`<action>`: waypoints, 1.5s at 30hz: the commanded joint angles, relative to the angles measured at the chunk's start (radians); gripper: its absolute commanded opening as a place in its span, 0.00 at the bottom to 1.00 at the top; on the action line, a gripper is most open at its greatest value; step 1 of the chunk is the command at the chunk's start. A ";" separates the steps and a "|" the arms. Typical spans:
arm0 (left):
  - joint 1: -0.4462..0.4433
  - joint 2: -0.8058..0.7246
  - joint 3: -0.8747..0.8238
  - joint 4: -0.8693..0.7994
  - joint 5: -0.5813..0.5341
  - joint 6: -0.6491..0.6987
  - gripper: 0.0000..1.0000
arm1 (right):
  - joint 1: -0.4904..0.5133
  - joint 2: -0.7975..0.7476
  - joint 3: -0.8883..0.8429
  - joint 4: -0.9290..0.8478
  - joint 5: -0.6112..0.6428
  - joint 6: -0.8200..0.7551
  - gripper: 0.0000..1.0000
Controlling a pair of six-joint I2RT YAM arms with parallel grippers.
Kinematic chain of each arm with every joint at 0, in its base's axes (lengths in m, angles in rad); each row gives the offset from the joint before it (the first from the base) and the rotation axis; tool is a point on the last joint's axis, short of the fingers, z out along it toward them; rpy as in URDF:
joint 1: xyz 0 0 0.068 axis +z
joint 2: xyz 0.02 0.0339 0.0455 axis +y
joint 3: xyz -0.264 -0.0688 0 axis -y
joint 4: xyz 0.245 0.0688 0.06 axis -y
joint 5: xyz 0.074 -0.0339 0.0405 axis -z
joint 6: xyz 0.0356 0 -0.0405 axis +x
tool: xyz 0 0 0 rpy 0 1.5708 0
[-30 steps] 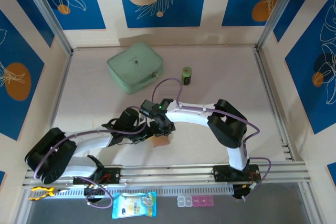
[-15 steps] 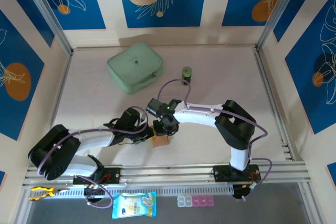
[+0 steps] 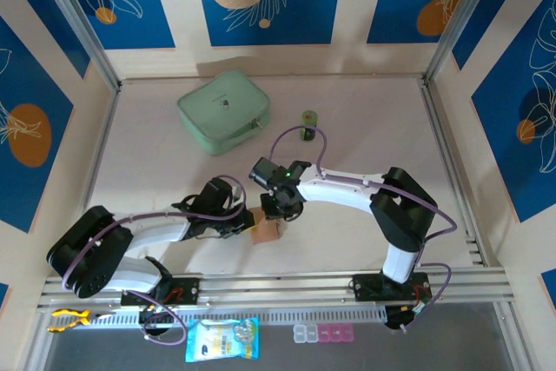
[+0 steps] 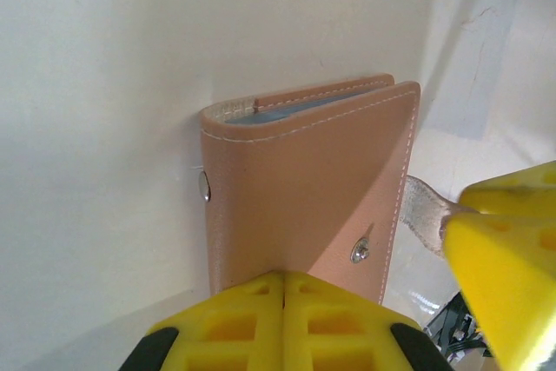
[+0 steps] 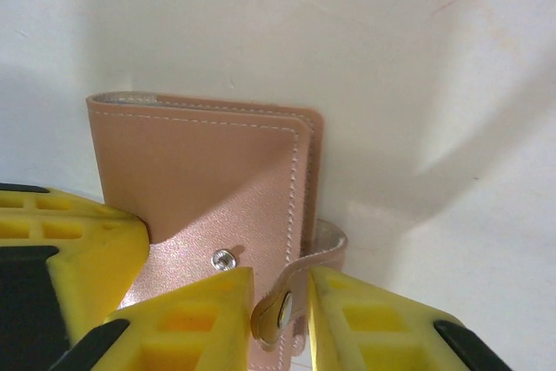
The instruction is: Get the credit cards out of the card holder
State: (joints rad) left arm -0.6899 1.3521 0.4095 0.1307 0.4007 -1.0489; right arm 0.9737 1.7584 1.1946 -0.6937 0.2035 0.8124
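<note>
Surface: pale table [image 3: 148,171] inside a frame of metal posts, walled by panels with blue leaf-print fields.
Near edge: a metal rail [image 3: 287,284] carries both arm bases. In front of it lie a blue-and-white packet [image 3: 222,339] and a small pill box [image 3: 323,333] with clear and pink cells.
Left arm: reaches from the near left corner toward the near middle of the table.
Left gripper [image 4: 282,293]: yellow fingers pressed together on the near edge of the card holder [image 4: 304,188], with no gap visible between them.
Right arm: rises from the near right, bends and runs left to meet the left arm.
Right gripper [image 5: 280,306]: fingers part open around the side tab [image 5: 291,301], one on each side of its snap stud.
Card holder: tan leather with pale stitching, folded shut, at the near middle of the table and held by the left gripper. A metal stud sits on the cover beside the tab. Whether it rests on the table or is lifted cannot be told.
Side tab: sticks out from the holder's long edge, on the right gripper's side.
Credit cards [image 4: 300,108]: inside the holder. A thin blue edge shows in its far, open end in the left wrist view. Their number cannot be told.
Far left-centre: mint-green zip case [image 3: 223,112], well apart from the holder.
Far centre: small green cylinder [image 3: 308,123], standing right of the case and apart from it.
</note>
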 commanded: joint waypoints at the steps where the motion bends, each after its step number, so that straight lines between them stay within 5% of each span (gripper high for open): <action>1: 0.002 0.003 0.005 -0.111 -0.019 0.026 0.00 | -0.005 -0.026 -0.017 -0.048 0.028 -0.001 0.25; 39: 0.002 -0.022 0.024 -0.117 -0.032 0.038 0.00 | -0.063 0.012 -0.162 0.138 -0.118 0.012 0.15; 45: 0.007 -0.113 0.056 -0.195 -0.071 0.081 0.10 | -0.081 -0.041 -0.170 0.117 -0.104 -0.001 0.13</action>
State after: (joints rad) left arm -0.6899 1.2892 0.4324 0.0124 0.3695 -1.0134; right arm 0.9062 1.7596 1.0435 -0.5556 0.1005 0.8124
